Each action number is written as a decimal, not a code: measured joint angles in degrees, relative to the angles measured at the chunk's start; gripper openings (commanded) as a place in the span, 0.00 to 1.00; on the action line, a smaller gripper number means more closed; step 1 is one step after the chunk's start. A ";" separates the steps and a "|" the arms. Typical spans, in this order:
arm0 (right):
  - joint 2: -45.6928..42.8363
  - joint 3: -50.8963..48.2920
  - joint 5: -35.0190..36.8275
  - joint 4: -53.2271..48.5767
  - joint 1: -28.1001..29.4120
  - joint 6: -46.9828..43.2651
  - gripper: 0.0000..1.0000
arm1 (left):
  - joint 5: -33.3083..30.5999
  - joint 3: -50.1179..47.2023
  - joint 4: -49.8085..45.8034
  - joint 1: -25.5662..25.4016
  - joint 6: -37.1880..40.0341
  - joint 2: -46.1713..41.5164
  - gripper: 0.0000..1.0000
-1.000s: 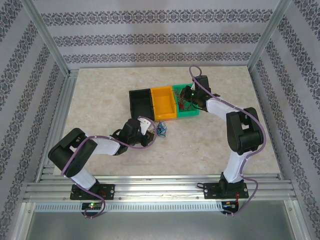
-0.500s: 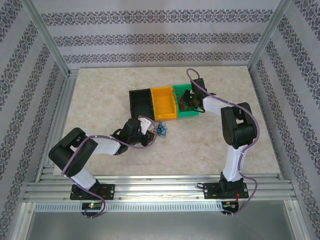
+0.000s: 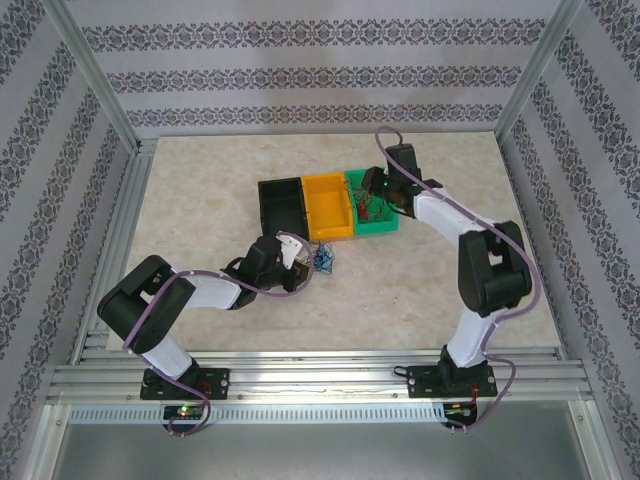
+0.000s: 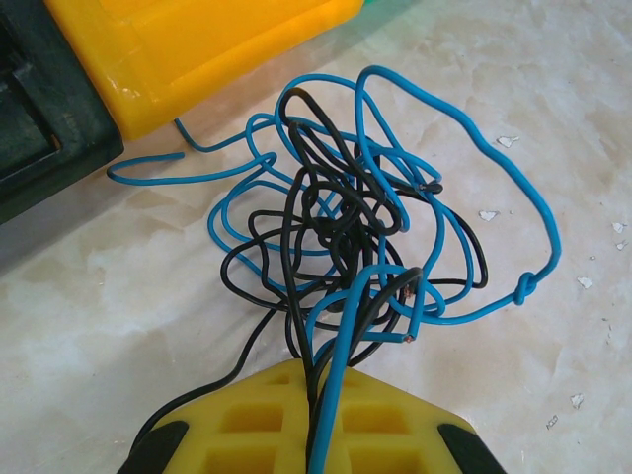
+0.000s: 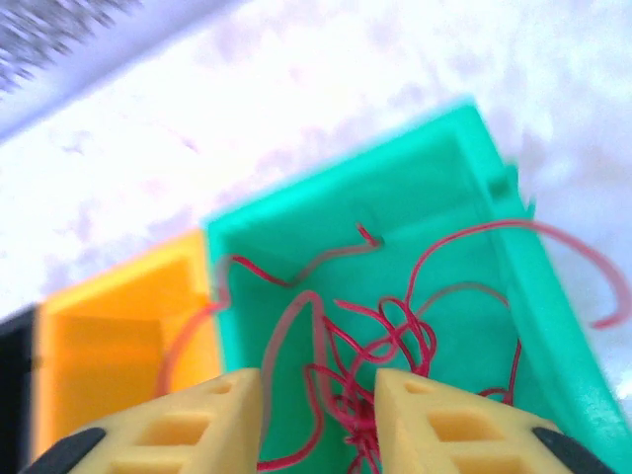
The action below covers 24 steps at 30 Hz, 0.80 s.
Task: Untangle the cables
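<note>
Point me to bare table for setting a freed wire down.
Free: table left of the black bin, and the far strip behind it. Crowded: in front of the yellow bin, where the left gripper holds the blue-black tangle.

We see a left arm (image 3: pixel 190 295) and a right arm (image 3: pixel 480 270), each made of black joint housings and smooth white link shells on a black base (image 3: pixel 455 380). A thick purple cable (image 3: pixel 441 202) loops along each. The left gripper (image 4: pixel 314 390) and right gripper (image 5: pixel 318 380) have chunky yellow plastic fingers (image 5: pixel 197 425) moulded with square recessed pockets and black outer corners.
</note>
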 measured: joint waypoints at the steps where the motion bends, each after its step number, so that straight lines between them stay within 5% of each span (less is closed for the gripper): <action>1: -2.12 -0.20 0.61 0.26 0.02 -0.42 0.41 | 0.00 0.00 0.00 0.00 0.00 0.00 0.00; 14: -12.68 -8.26 3.93 1.64 0.22 -2.95 0.42 | 0.33 0.00 -0.02 0.00 0.04 -0.07 0.00; 24: -16.74 -18.69 -10.88 1.66 10.99 -8.28 0.39 | 3.04 0.50 -1.51 0.00 0.66 -0.26 0.00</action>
